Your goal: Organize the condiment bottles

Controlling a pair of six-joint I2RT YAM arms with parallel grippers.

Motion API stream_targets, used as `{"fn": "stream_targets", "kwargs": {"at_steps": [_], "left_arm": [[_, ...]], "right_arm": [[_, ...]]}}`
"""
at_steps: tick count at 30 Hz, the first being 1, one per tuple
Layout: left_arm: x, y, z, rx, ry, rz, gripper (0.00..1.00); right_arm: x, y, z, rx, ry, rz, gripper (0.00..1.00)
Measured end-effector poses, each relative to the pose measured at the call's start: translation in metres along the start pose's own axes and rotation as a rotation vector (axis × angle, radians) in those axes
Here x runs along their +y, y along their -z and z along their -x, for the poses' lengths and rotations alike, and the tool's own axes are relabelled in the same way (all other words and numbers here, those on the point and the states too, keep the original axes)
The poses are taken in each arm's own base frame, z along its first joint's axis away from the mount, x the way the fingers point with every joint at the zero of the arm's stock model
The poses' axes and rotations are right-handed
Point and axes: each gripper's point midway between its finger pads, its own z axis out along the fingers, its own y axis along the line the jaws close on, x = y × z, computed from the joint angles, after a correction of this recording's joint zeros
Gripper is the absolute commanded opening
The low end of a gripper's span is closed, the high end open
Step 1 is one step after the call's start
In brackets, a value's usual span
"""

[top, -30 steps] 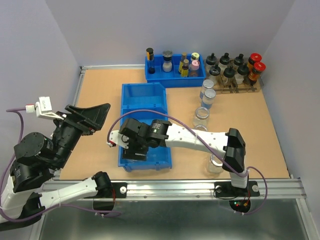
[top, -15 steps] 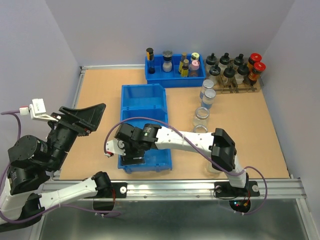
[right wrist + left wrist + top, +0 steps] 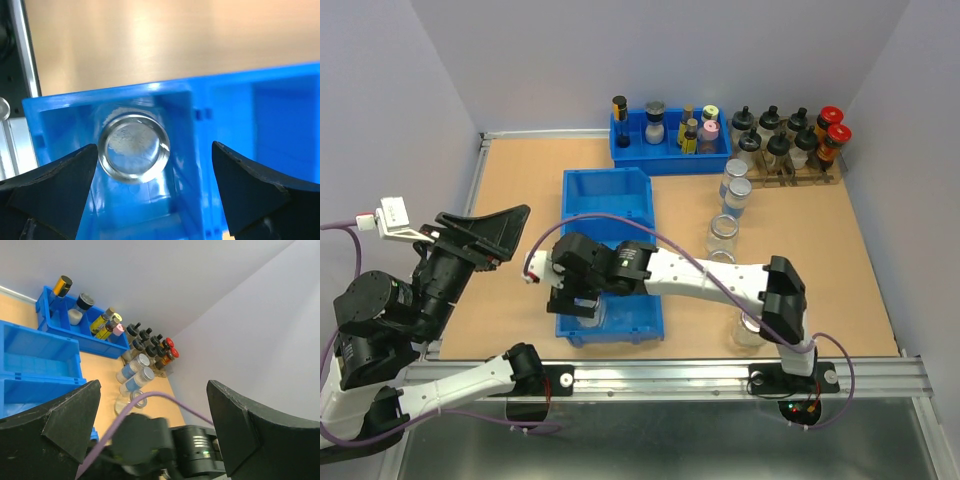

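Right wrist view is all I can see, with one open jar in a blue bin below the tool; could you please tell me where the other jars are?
Observer: The other jars stand in a line on the table, to the right of the blue bin.
Operator: Thank you. Do any of them have lids?
Observer: Yes, the two farthest jars carry pale lids; the nearer ones look open.
Operator: And is the left arm anywhere near them?
Observer: No, the left tool is open and empty over the table's left side, well away from them.
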Motion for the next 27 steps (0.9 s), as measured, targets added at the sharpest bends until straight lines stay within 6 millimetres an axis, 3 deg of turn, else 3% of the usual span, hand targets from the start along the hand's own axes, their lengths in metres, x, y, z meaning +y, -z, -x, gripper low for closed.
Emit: {"fn": "stream_targets", "kwargs": {"at_steps": [4, 6, 10, 12, 13, 16, 17, 20, 22, 27], "left_arm": [[-0.003, 0.0, 0.001, -0.003, 0.002, -0.014, 0.99], [-0.007, -0.001, 0.001, 0.001, 0.001, -0.031, 0.99], [-0.017, -0.006, -0.007, 0.03, -0.017, -0.065, 0.99], [-0.023, -0.011, -0.014, 0.05, -0.033, -0.078, 0.99], [-0.027, -0.016, -0.02, 0.064, -0.045, -0.086, 0.99], [-0.038, -0.032, -0.04, 0.107, -0.085, -0.098, 0.99], [-0.041, -0.036, -0.045, 0.117, -0.093, -0.105, 0.99], [-0.051, -0.053, -0.072, 0.178, -0.139, -0.118, 0.99], [-0.054, -0.061, -0.087, 0.214, -0.161, -0.124, 0.99], [-0.063, -0.07, -0.115, 0.295, -0.187, -0.162, 0.99]], "right_arm": [[-0.03, 0.048, 0.015, -0.082, -0.153, -0.171, 1.0], [-0.049, 0.094, 0.012, -0.129, -0.307, -0.302, 1.0], [-0.071, 0.177, -0.01, -0.218, -0.6, -0.434, 1.0], [-0.081, 0.209, -0.024, -0.251, -0.74, -0.488, 1.0], [-0.085, 0.226, -0.042, -0.247, -0.848, -0.529, 1.0], [-0.088, 0.239, -0.093, -0.163, -1.035, -0.618, 1.0], [-0.086, 0.237, -0.106, -0.134, -1.091, -0.635, 1.0], [-0.076, 0.224, -0.18, 0.083, -1.262, -0.73, 1.0], [-0.068, 0.221, -0.211, 0.168, -1.364, -0.769, 1.0], [-0.048, 0.232, -0.246, 0.199, -1.556, -0.82, 1.0]]}}
